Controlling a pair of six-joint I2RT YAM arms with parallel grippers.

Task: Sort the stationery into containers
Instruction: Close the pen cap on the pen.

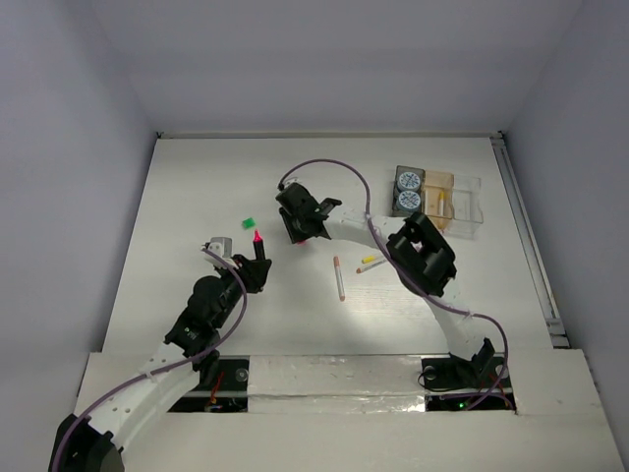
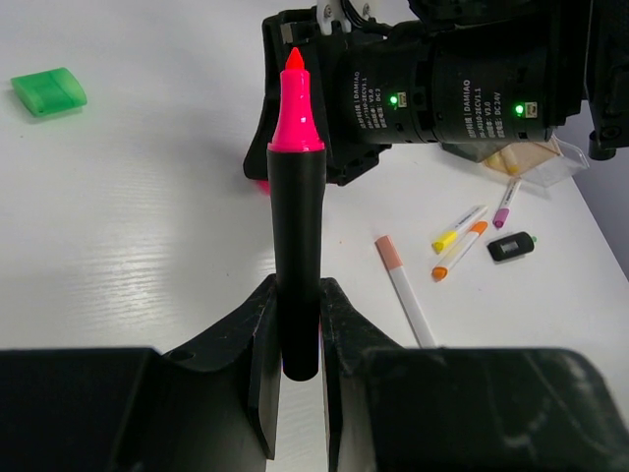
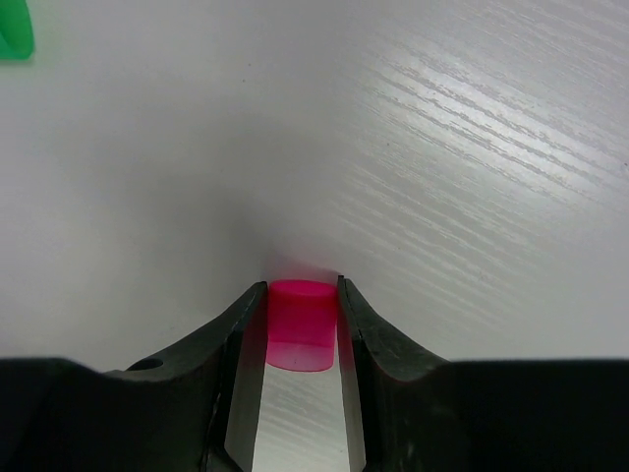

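Left gripper [image 2: 299, 295]: clenched on the lower barrel of a black highlighter [image 2: 298, 226], one finger pressed to each side.
Highlighter: uncapped and held upright above the left-centre of the table [image 1: 197, 197], its bright pink tip pointing up.
Right gripper [image 3: 300, 285]: lowered to the tabletop at mid-table, right of and beyond the highlighter; its jaws stand close on either side of a pink cap [image 3: 302, 329]. They are pinching it.
Pink cap: standing on end on the white surface, squarely between the right fingers.
Green cap [image 2: 49, 90]: lying loose on the table, just beyond the highlighter and a little to its left, apart from both arms.
Pink-white pen [image 2: 403, 290]: flat on the table right of the highlighter, near the centre, pointing roughly near to far.
Yellow pen [image 2: 457, 231] and orange pen [image 2: 459, 251]: side by side, just right of the pink-white pen.
Purple pen [image 2: 508, 204]: farther right again, close beside a small black piece [image 2: 511, 246].
Trays [image 1: 462, 211]: a joined row at the far right of the table, well apart from the highlighter.
Rolls [image 1: 409, 181]: two blue-white rounds, one behind the other, in the dark grey tray at the row's left end.
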